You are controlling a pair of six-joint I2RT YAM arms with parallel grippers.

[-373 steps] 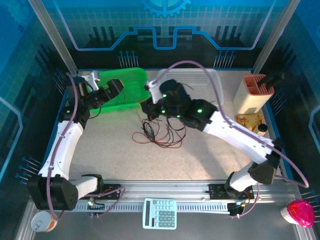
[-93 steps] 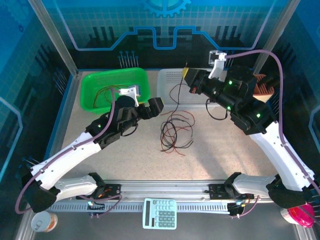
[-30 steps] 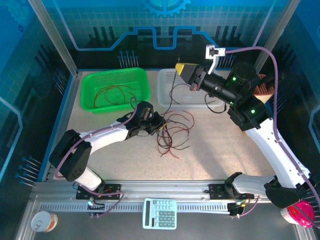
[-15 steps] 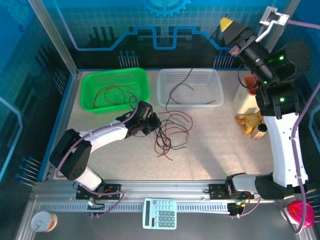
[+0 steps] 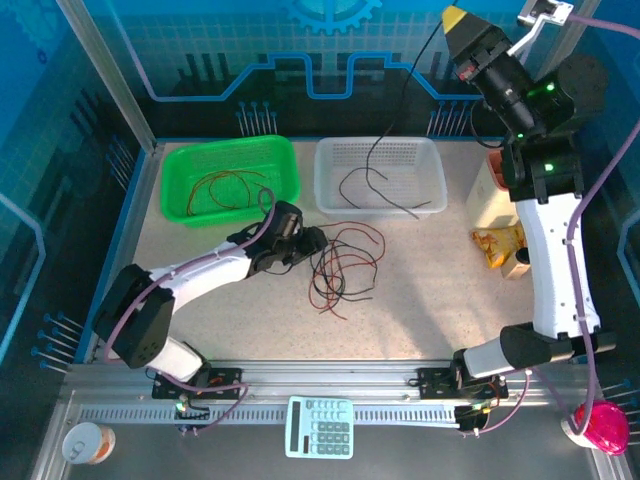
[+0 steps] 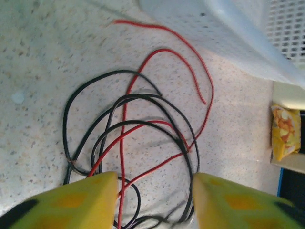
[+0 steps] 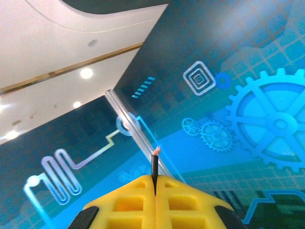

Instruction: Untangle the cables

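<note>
One black cable (image 7: 154,168) pinched in right claw (image 5: 455,20); left claw (image 6: 155,190) spread.

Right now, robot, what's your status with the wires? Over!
Right gripper high up, shut on one black cable, its tail trailing into the white basket. Left gripper open, low over the tangle. No obstruction seen.

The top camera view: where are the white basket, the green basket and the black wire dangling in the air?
white basket (image 5: 438,178), top external view, on its right rim.
green basket (image 5: 165,185), top external view, on its left rim.
black wire (image 5: 403,95), top external view, on its hanging stretch.
</note>
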